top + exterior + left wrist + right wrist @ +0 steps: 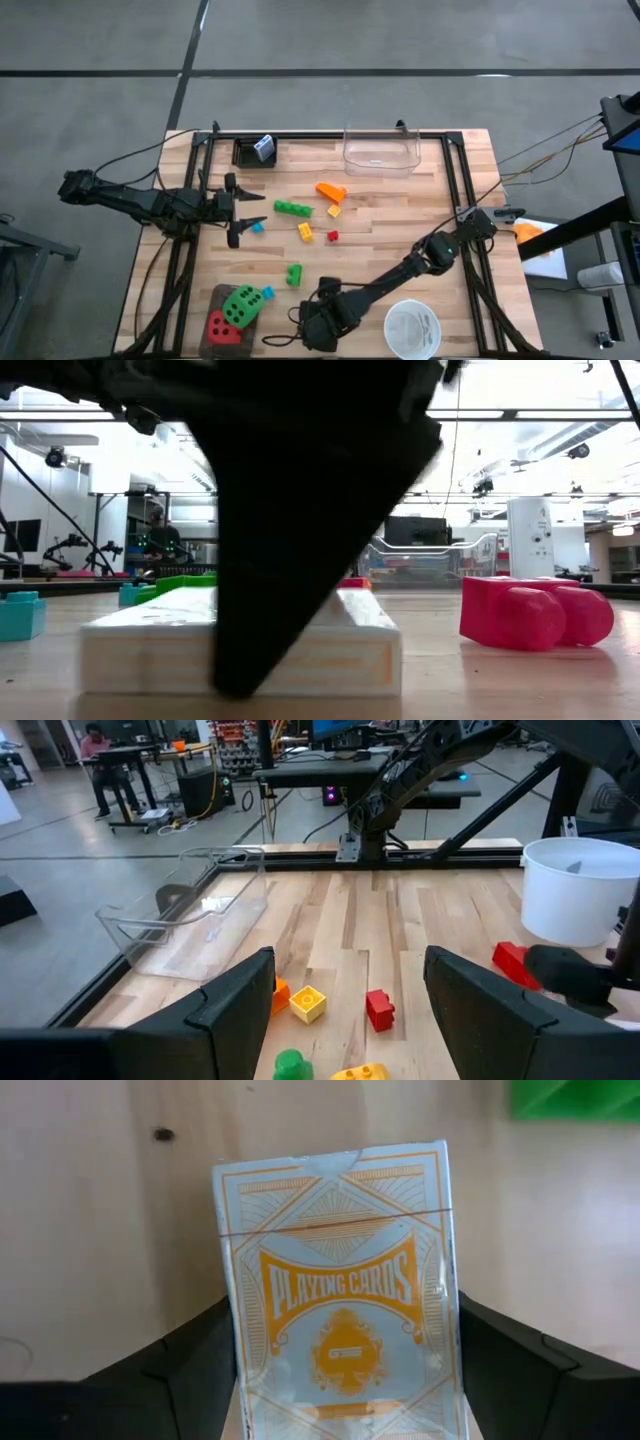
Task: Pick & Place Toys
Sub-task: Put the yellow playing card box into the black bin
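Your right hand [340, 1370] sits low at the desk's [400, 225] six-o'clock edge, fingers closed on either side of a card pack [340, 1280] lying flat — its long axis runs straight out from the wrist, so the squeeze falls across the narrow width. The pack's face reads "PLAYING CARDS" in orange. Your left hand [240, 212], spread and holding nothing, waits at nine o'clock — well apart from the pack.
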Controlling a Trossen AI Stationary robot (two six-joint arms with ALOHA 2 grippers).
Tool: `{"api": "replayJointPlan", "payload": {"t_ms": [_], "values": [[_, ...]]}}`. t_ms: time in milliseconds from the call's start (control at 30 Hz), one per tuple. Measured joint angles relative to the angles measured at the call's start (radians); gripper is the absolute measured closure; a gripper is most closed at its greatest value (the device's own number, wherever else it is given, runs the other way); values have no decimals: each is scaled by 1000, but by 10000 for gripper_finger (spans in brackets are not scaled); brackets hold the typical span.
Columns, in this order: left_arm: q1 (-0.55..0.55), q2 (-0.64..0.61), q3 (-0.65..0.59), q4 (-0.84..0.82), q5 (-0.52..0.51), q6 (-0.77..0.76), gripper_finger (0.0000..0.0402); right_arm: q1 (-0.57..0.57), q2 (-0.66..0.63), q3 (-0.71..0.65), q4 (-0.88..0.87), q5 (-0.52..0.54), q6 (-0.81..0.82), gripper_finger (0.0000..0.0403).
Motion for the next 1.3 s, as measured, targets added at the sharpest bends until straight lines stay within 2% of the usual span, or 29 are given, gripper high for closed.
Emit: {"api": "replayJointPlan", "payload": {"t_ms": [367, 600, 700, 933, 1067, 1300], "values": [[0, 0, -4, 80, 0, -32, 147, 2, -83, -4, -193, 366, -150, 101], [0, 24, -13, 106, 0, -130, 147, 0, -108, -5, -290, 589, -167, 101], [0, 64, -37, 187, 0, -196, 147, -10, -129, -3, -325, 681, -195, 101], [6, 279, -94, 487, 0, -265, 147, -55, -137, -3, -341, 805, -300, 101], [26, 385, -51, 511, 2, -301, 147, -82, -141, -3, -380, 867, -327, 101], [49, 488, 9, 512, 36, -346, 147, -131, -148, -2, -436, 936, -330, 101]]}}
